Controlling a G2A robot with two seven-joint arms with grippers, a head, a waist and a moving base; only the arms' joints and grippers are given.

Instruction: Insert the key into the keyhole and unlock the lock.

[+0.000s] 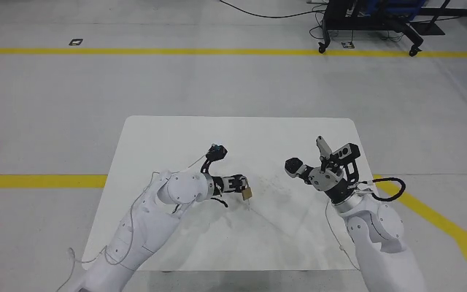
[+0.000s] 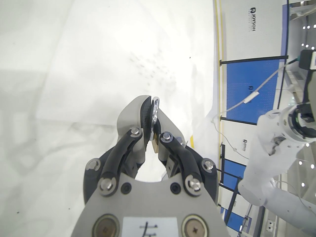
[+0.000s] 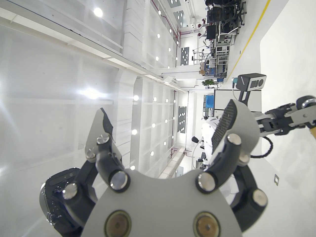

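Two grippers hang over the white table (image 1: pixel 182 139). Over the near middle of the table, the left gripper (image 1: pixel 244 187) (image 2: pixel 151 110) has its fingers pressed together on a small brass lock (image 1: pixel 248 194) (image 2: pixel 155 145), held above the table top. A silver piece (image 2: pixel 155 109) with small dimples sticks out at the tips of this gripper; whether it is the key I cannot tell. Toward the right side of the table, a little farther in, the right gripper (image 1: pixel 308 155) (image 3: pixel 167 114) is spread wide and holds nothing. Beyond the far edge of the table a yellow line (image 1: pixel 219 51) crosses the floor, and farther still stands a black cart (image 1: pixel 372 22).
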